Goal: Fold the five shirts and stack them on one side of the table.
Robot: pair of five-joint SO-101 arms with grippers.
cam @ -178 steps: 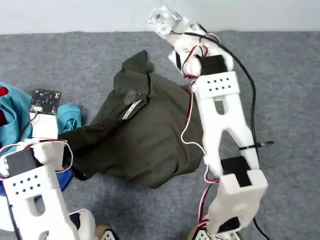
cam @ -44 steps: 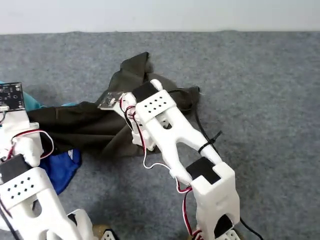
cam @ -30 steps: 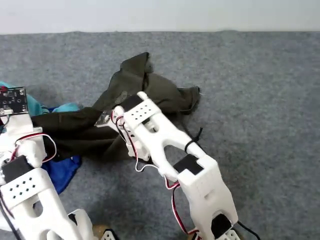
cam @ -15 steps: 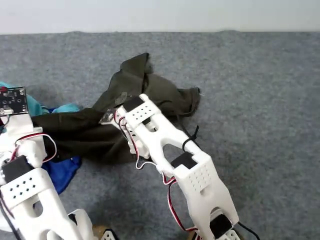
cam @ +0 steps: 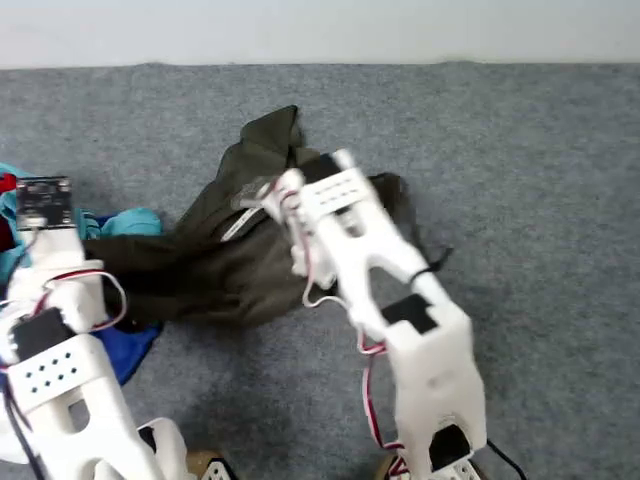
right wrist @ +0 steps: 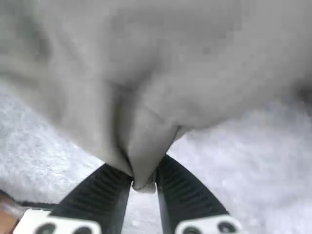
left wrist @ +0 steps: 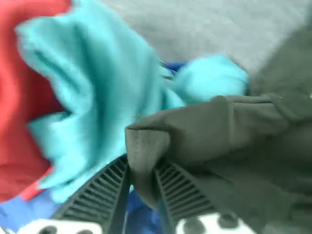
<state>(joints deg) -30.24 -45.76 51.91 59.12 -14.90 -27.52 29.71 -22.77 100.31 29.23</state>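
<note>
Cloth in a crumpled band, a dark olive-green fabric shirt (cam: 230, 270), lies on the grey felt-covered bench (cam: 530, 160) between the two arms. One rumpled end of it peaks toward the far edge of the bench. The rest trails toward the near left of the high view.

There the shirt's edge lies over a turquoise fabric shirt (cam: 140, 222) and a bright blue fabric garment (cam: 130, 345). A red fabric garment (left wrist: 22, 107) is bunched against the turquoise one on the side away from the olive shirt. The three together form a loose heap at the left edge of the bench.

The white left arm (cam: 60, 370) stands over that heap. The left gripper (left wrist: 141, 187) is pressed together on a folded hem of the olive shirt, and its black ribbed fingers (left wrist: 105, 187) pinch the cloth from both sides. The turquoise shirt lies just behind that fold.

The white right arm (cam: 385, 290) reaches from the near edge to the middle of the olive shirt and covers part of it in the high view. The right gripper (right wrist: 143, 183) is likewise closed on a narrow pinch of the same shirt, with the fabric spreading out beyond its tips. Bare bench shows on both sides of that raised fold.
</note>
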